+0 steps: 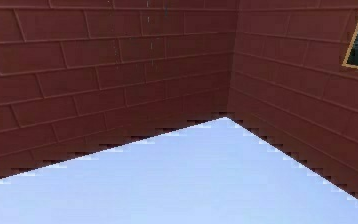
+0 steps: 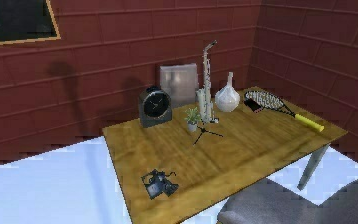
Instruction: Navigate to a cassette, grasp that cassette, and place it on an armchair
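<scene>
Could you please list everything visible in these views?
walls: two, dark red brick, forward view
floor: one, pale bluish white, below them
picture: one, gold-framed, arm side view's upper left
table: one, brown wood, arm side view's middle
round thing: one, dark, table's back left
box: one, pale grey, behind it
saxophone: one, silvery, upright mid-table
plant: one, green, before the saxophone
vase: one, white, right of the saxophone
racket: one, dark head, yellow handle, table's right
small thing: one, dark, table's near left
seat: one, grey, bottom right

Dark brick walls, pale floor, wooden table.
</scene>
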